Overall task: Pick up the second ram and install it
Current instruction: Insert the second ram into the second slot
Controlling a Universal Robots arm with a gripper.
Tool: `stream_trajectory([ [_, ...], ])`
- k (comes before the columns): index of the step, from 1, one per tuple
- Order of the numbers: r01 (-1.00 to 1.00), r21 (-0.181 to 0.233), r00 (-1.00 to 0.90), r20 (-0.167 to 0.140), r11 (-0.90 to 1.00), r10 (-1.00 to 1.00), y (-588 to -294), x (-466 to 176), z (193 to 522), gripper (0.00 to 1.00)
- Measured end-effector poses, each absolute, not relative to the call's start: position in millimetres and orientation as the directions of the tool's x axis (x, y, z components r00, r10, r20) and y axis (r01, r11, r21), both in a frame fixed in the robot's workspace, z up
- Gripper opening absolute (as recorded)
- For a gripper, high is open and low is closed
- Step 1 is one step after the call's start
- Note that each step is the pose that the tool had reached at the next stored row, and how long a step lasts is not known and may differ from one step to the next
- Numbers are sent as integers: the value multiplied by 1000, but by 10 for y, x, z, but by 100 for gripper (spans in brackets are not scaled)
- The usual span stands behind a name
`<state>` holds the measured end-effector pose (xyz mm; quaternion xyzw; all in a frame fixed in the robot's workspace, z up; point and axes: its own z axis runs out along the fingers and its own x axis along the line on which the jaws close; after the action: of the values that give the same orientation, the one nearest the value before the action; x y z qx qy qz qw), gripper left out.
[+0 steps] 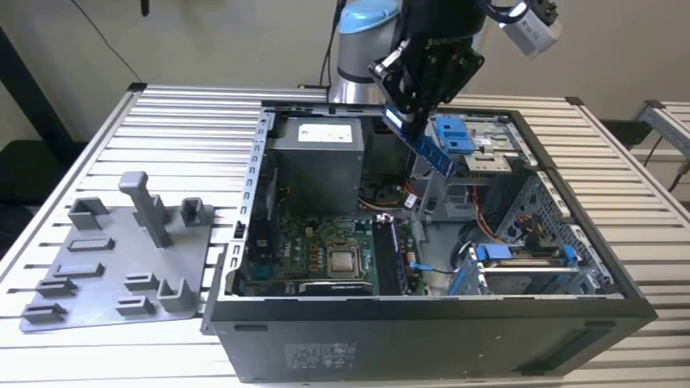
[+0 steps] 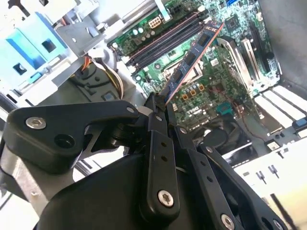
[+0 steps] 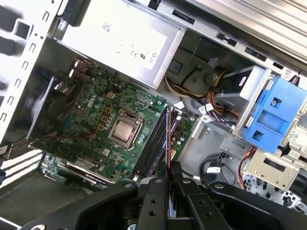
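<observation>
My gripper (image 1: pixel 402 111) hangs over the back of the open computer case (image 1: pixel 431 319), shut on the second ram (image 1: pixel 429 149). The stick is a long thin board that slants down from the fingers toward the exterior view's right. In the second wrist view the ram (image 2: pixel 192 60) carries a row of black chips and points from the gripper (image 2: pixel 160 108) toward the motherboard (image 2: pixel 211 91). In the first wrist view the ram (image 3: pixel 168 139) appears edge-on, rising from the gripper (image 3: pixel 168 181) in line with the black memory slots (image 3: pixel 154 143) beside the processor (image 3: pixel 124 131).
A grey holder tray (image 1: pixel 108 279) with upright posts lies on the slatted table (image 1: pixel 183 113) at the exterior view's left. Inside the case are a grey power supply (image 1: pixel 315 153), a blue drive bracket (image 1: pixel 455 133), cables and drive cages.
</observation>
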<state>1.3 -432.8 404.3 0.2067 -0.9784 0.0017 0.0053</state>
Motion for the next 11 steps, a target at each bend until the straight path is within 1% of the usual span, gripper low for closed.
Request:
stream_trajectory([
  [11, -312, -1, -950, 11, 950, -312, -4328, 36, 4020, 14],
])
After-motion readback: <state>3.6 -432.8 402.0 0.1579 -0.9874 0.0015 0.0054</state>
